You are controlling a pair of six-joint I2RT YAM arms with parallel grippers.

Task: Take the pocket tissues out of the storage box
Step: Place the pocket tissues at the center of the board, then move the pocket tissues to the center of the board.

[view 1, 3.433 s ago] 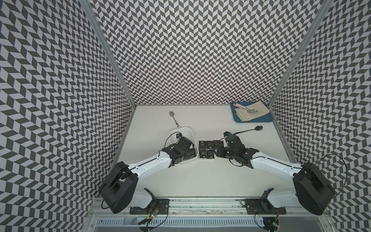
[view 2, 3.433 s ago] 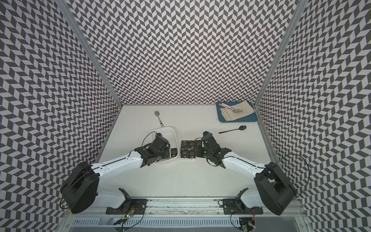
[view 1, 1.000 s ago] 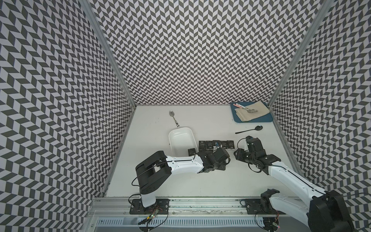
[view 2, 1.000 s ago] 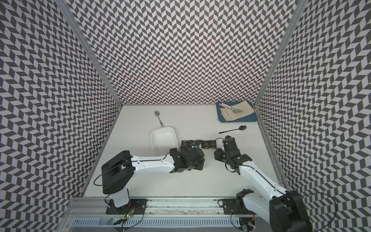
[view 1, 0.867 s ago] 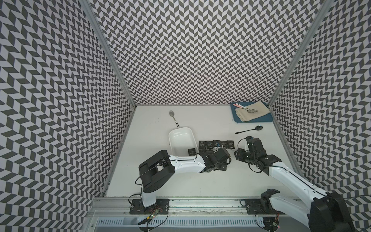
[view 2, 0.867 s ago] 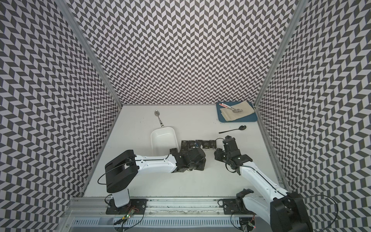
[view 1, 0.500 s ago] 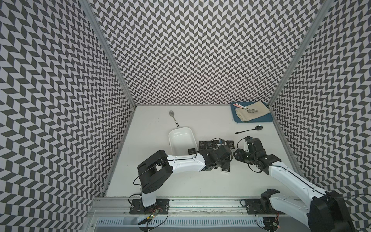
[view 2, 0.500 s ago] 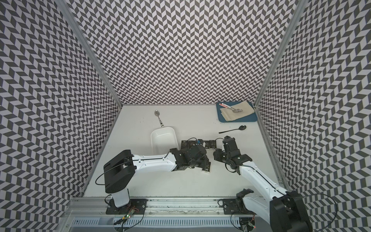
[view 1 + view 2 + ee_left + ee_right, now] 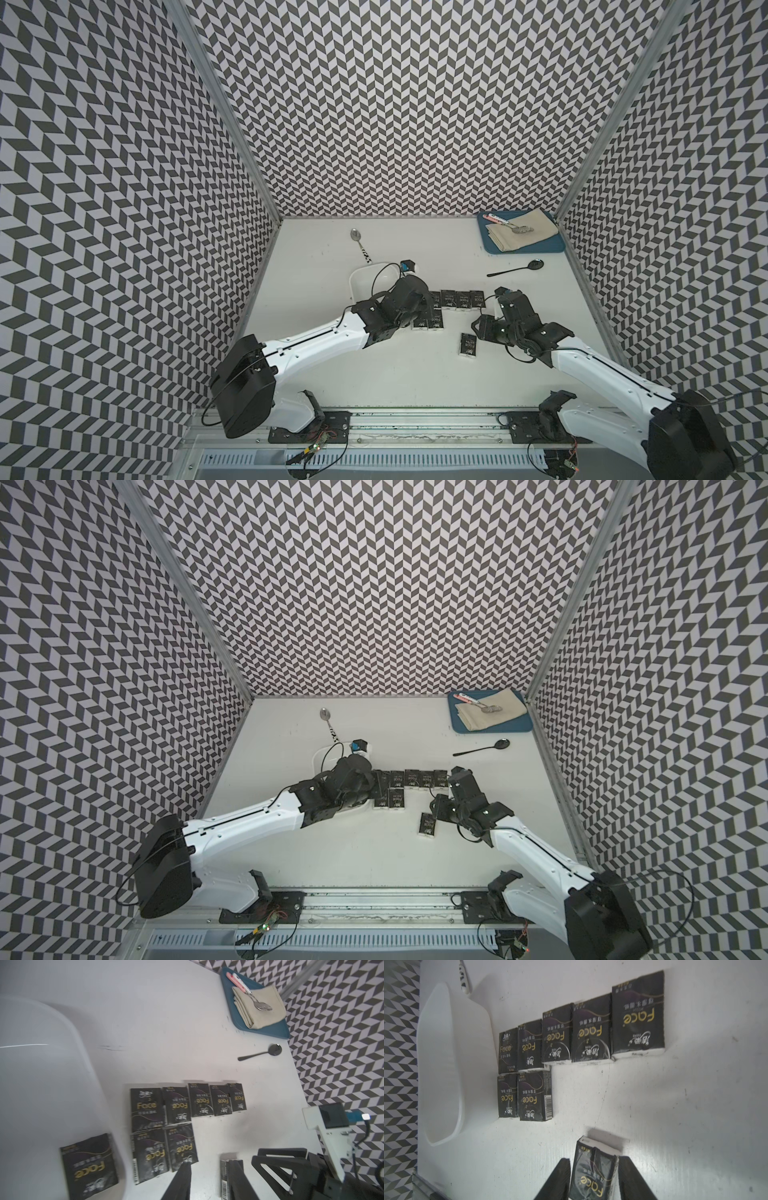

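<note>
Risk notes, taken by size of item.

The storage box (image 9: 353,286) sits left of centre in both top views. It is a thin white tub with one pocket-tissue packet (image 9: 89,1165) lying flat inside, close to the wall that faces the laid-out packets. Likely fault: fingers reaching for that packet catch the wall, and the tub slides or tips into the packets just beside it.

The left gripper (image 9: 209,1169) is just right of the box, above the left end of the laid-out packets, jaws spread with nothing between them. The right gripper (image 9: 593,1159) is right of centre with its jaws apart, one on each side of the loose packet (image 9: 467,355) in its wrist view. I cannot tell whether the pads touch it. Likely fault: the arms work close together, so a crossing reach could make them clash.

The seven packets (image 9: 462,300) lie at centre, a row of five with a pair below, edge to edge. Likely fault: one nudge disorders several.

The loose packet lies apart from the rest, below the row's right end. Its soft wrapper looks creased, so a closing grip may crumple it or squeeze it out.
</note>
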